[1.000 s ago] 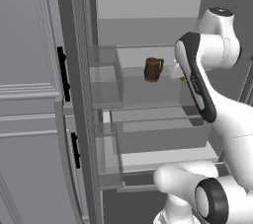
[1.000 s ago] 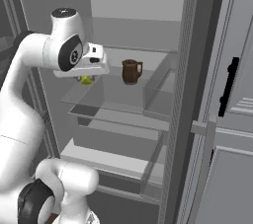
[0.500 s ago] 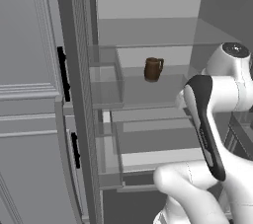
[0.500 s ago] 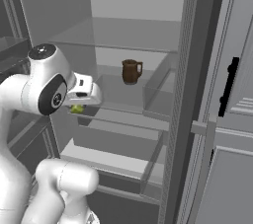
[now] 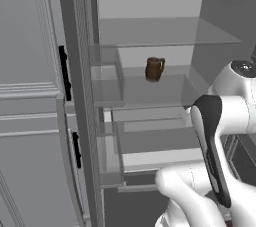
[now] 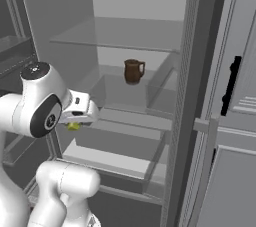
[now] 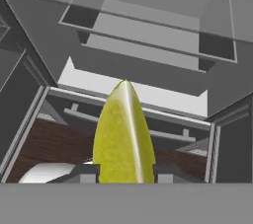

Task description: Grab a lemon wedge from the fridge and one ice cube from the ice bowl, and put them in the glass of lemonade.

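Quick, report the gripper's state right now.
Gripper: closed on the lemon wedge, which sticks out between its finger tips; the wedge also shows under the hand in the right base view.

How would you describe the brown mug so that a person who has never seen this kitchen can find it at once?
Look into the open fridge, with its grey walls and clear shelves. On the middle shelf, near the back wall, stands the brown mug, upright, with one side handle. It is the only thing standing on the shelves; the yellow lemon wedge sits in the gripper.

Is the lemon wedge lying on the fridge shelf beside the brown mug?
No, the lemon wedge sits between the claw's fingers, away from the brown mug.
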You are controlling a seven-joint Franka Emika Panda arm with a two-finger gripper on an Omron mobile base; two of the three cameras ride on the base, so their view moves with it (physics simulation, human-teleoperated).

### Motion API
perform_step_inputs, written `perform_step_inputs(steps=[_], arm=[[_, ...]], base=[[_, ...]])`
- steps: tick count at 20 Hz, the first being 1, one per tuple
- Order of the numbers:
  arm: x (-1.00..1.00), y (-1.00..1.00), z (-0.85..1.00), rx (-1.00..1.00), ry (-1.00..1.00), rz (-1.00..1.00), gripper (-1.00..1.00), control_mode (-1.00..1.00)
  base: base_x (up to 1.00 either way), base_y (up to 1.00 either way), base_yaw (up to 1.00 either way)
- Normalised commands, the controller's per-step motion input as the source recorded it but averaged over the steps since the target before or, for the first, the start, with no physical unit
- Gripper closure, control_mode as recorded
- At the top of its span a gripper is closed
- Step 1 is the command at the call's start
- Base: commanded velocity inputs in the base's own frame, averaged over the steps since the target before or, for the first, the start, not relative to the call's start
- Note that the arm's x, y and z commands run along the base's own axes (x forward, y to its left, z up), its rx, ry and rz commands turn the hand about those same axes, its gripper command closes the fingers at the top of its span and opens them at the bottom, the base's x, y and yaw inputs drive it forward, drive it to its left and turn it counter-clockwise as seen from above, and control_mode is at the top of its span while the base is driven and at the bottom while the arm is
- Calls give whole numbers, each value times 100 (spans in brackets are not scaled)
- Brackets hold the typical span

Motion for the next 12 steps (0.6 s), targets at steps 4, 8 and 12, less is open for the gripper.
perform_step_inputs(steps=[4,8,12], arm=[[0,0,0,0,0,0,100,100],[0,0,0,0,0,0,100,100],[0,0,0,0,0,0,100,100]], base=[[-95,0,1],[-100,4,29],[-100,11,51]])
